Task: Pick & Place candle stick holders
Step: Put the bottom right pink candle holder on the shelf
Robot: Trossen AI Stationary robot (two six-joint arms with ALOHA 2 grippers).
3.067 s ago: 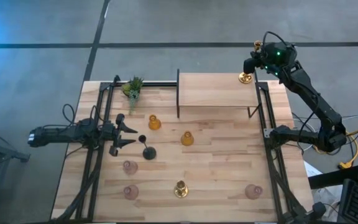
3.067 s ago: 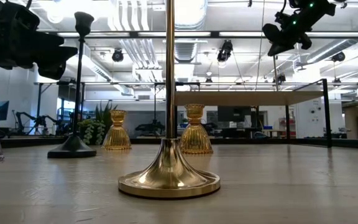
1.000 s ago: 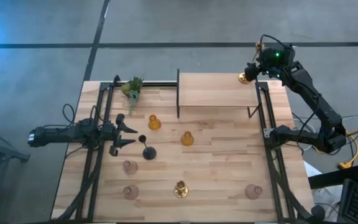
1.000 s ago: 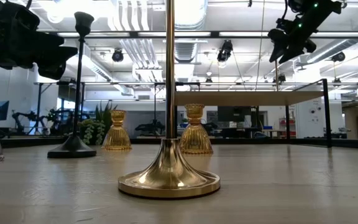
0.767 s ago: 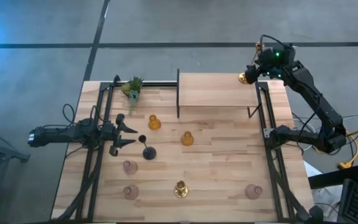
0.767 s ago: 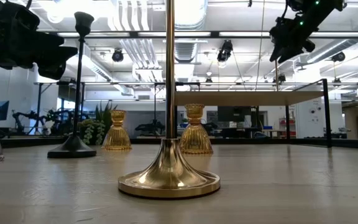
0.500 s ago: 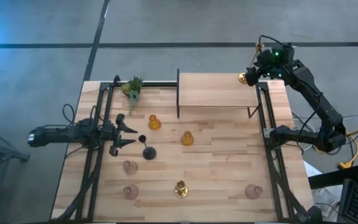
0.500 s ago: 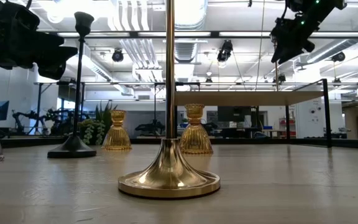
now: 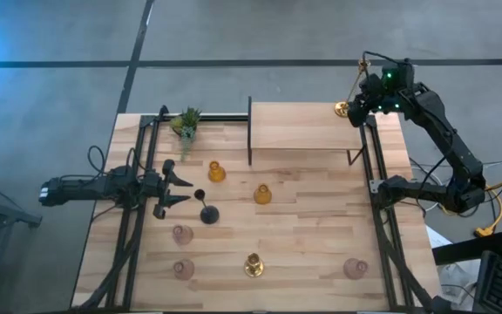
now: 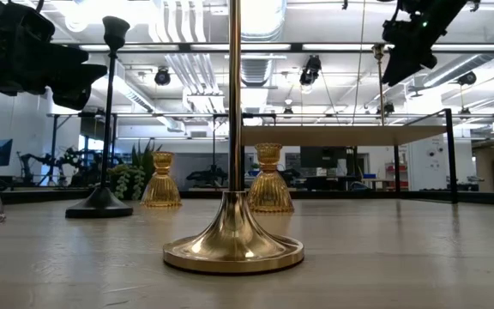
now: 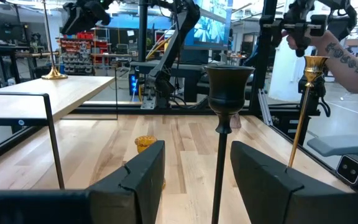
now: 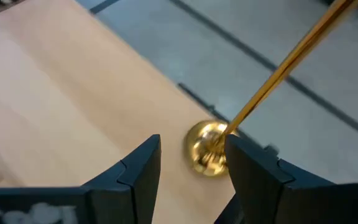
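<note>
The right gripper [image 12: 188, 163] has just opened at the raised shelf's [image 9: 299, 126] far right corner, fingers still close to the stem, so the tall gold holder [image 9: 345, 107] now stands on its own there; this placement looks finished. In the right wrist view its base seems to sit just beyond the fingertips, apparently untouched. The left gripper [image 9: 179, 187], open too, waits near the black stemmed holder [image 9: 208, 213].

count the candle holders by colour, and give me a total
gold: 2, one on the raised shelf, one at the table's near edge
black: 1
amber glass: 2
pink glass: 3
total: 8
</note>
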